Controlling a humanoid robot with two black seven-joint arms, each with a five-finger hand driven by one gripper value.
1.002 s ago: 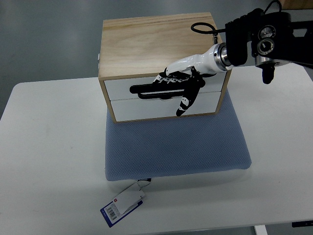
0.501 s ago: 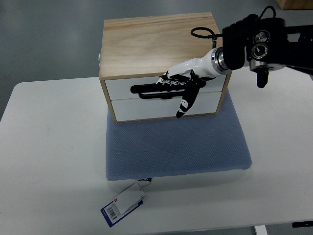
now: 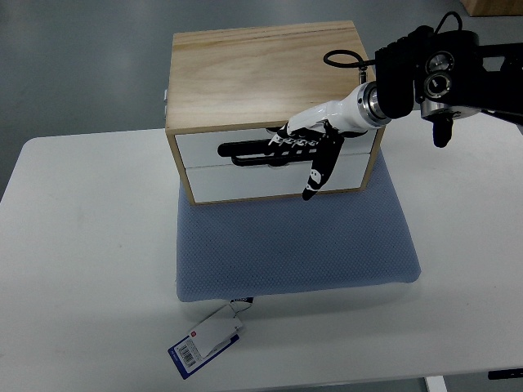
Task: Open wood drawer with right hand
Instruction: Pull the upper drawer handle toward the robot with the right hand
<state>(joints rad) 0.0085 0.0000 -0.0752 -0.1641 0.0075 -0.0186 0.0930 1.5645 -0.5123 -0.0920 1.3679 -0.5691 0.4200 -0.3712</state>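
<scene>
The right hand (image 3: 315, 145) sits just right of the frame's centre, its fingers (image 3: 288, 140) curled into the black slot handle (image 3: 257, 152) of the upper drawer front (image 3: 274, 147), one digit hanging down over the lower front — hooked on the handle, as far as this view shows. The wood drawer box (image 3: 261, 73) stands in the upper middle of the frame, on a blue cushion (image 3: 294, 241) that lies on the white bench (image 3: 82, 245); the drawer looks shut or barely started. To do this step well, I judge the pull should run straight toward the lower edge of the frame, level and slow — a slanted tug could jam the drawer or drag the whole box across the soft cushion. A tag (image 3: 204, 341) at the cushion's lower left corner carries a barcode; its print is too small to read.
</scene>
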